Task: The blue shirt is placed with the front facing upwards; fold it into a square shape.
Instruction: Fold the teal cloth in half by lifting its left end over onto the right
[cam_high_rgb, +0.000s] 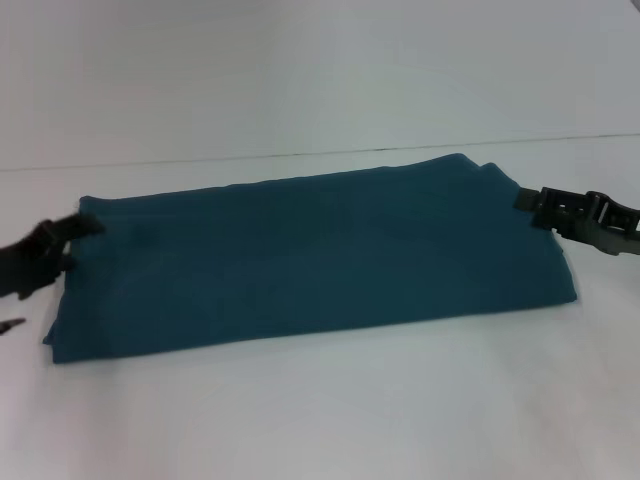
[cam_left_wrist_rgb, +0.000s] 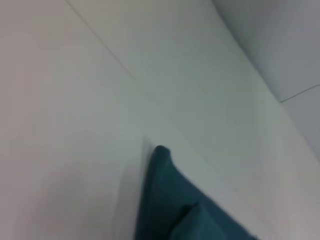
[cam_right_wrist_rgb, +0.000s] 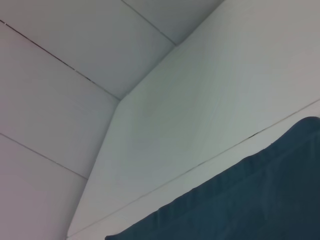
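1. Blue shirt (cam_high_rgb: 310, 260) lying flat on the white bench (cam_high_rgb: 320, 410), folded into a long band running left to right across the middle of the head view — plain teal cloth on top.
2. No lettering, no print, no label readable anywhere on the exposed face; collar and sleeves tucked out of sight.
3. Near long edge rounded like a fold, far long edge straight, with a second layer peeking out at the far right corner.
4. Left pincer (cam_high_rgb: 70, 243) at the band's left short end, dark fingers touching the cloth at the far left corner — whether gripping or just resting, cannot tell; there is a gap between the fingers, but how wide cannot be made out.
5. Right pincer (cam_high_rgb: 530, 203) at the right short end, tip meeting the cloth at the far right corner; wide or narrow, cannot tell, with the fingers hidden against the fabric edge.
6. Left wrist view: one pointed corner of the shirt (cam_left_wrist_rgb: 170, 200) rising against pale bench, layers stacked beneath it, no fingers visible.
7. Right wrist view: a hemmed edge of the shirt (cam_right_wrist_rgb: 240, 200) running slantwise over the bench (cam_right_wrist_rgb: 200, 100), white panelled wall behind — no writing here either.
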